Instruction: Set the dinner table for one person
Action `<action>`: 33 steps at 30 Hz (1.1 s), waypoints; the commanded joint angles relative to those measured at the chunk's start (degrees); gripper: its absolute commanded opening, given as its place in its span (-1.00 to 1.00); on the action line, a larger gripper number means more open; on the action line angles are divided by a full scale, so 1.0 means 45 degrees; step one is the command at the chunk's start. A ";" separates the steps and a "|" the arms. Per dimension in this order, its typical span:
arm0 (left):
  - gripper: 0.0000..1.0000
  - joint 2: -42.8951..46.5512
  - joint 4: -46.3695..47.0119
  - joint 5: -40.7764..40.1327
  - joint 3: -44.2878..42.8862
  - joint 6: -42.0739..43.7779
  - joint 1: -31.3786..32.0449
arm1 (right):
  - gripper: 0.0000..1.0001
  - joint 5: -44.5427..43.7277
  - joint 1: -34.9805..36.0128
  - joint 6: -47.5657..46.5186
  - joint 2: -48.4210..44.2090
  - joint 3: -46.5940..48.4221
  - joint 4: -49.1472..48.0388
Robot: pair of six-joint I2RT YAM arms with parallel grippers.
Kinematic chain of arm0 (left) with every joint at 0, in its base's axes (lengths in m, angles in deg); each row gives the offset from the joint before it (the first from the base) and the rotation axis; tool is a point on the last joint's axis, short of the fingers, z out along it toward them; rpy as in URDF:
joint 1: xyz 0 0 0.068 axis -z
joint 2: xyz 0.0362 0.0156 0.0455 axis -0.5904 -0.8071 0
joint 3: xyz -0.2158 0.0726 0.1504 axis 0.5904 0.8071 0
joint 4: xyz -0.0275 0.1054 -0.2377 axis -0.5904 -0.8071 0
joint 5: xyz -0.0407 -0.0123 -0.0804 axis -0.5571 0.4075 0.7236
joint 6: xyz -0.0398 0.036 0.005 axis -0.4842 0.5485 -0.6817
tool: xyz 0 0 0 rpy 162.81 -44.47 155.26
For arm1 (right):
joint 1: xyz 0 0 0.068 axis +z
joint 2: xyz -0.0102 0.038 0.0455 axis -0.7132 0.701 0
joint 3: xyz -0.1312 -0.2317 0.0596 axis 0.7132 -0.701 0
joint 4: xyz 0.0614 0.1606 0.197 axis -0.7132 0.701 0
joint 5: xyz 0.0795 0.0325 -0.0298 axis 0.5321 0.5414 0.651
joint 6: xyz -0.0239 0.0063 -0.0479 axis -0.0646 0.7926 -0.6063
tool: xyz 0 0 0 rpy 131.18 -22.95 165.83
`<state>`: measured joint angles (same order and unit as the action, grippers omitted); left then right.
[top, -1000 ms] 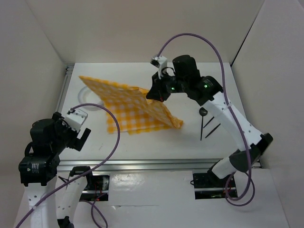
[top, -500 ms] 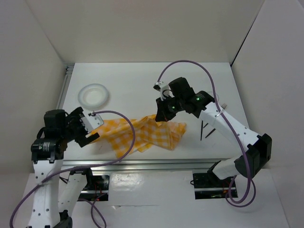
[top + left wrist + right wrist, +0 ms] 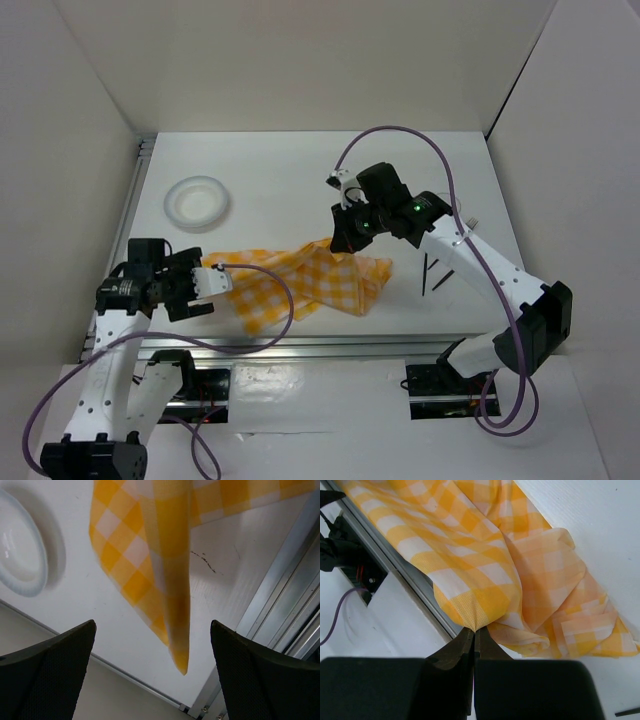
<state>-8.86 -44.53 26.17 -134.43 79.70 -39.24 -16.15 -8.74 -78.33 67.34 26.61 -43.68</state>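
Pinching one corner of the cloth [image 3: 320,285], the right gripper [image 3: 473,630] has its fingers pressed together on the fabric, and the rest slumps in folds toward the near rail [image 3: 330,345]. The left gripper [image 3: 152,625] is spread wide with nothing in it; another corner of the cloth lies on the table below its fingers without touching either one. The table [image 3: 280,170] lies flat under everything, in front of both arms, with a plate [image 3: 197,201] at its far left and dark cutlery [image 3: 436,268] to the right of the cloth. The table looks rigid, heavy and fixed, so it is a surface to work on, not something to grasp, and its smooth white top would probably let fabric slide easily. The cloth looks light and limp and will not keep any shape. It is best taken at two corners or along one hem and pulled taut. The corner lying on the table is the obvious place for the left fingers to close.
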 commanded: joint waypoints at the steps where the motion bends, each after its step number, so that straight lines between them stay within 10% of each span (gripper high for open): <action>1: 1.00 -0.0181 0.0446 -0.0410 0.0766 0.0194 0.0131 | -1.00 -0.0120 -0.0062 0.0136 -0.0303 0.0084 -0.0596; 6: 0.68 -0.0454 0.2965 -0.1387 0.1687 -0.1426 0.0424 | -1.00 0.0017 -0.0062 0.0370 -0.0186 0.0084 -0.0596; 8: 0.21 -0.0785 0.3260 -0.1603 0.1824 -0.1912 0.0424 | -1.00 -0.0157 -0.0062 0.0487 -0.0341 0.0084 -0.0596; 10: -0.87 -0.0786 0.3376 -0.1721 0.1378 -0.2865 0.0540 | -1.00 -0.0392 -0.0062 0.0643 -0.0536 0.0084 -0.0731; 11: -1.00 -0.0786 0.3532 -0.1875 0.1123 -0.3278 0.0541 | -1.00 -0.0528 -0.0062 0.0644 -0.0654 0.0084 -0.0733; 21: -1.00 0.0599 -0.0110 -0.0610 -0.6412 -0.4788 0.0541 | -1.00 -0.3264 -0.0062 0.1875 -0.2876 0.3324 0.1063; 33: -1.00 0.0543 -0.4533 0.1989 -1.3290 -0.5097 0.0541 | -1.00 0.0309 -0.0062 0.2635 -0.6065 0.4576 0.1180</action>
<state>-4.92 -58.24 37.38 -191.43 59.33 -36.39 -13.57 -8.15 -67.68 40.00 46.21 -40.60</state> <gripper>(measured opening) 0.008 0.009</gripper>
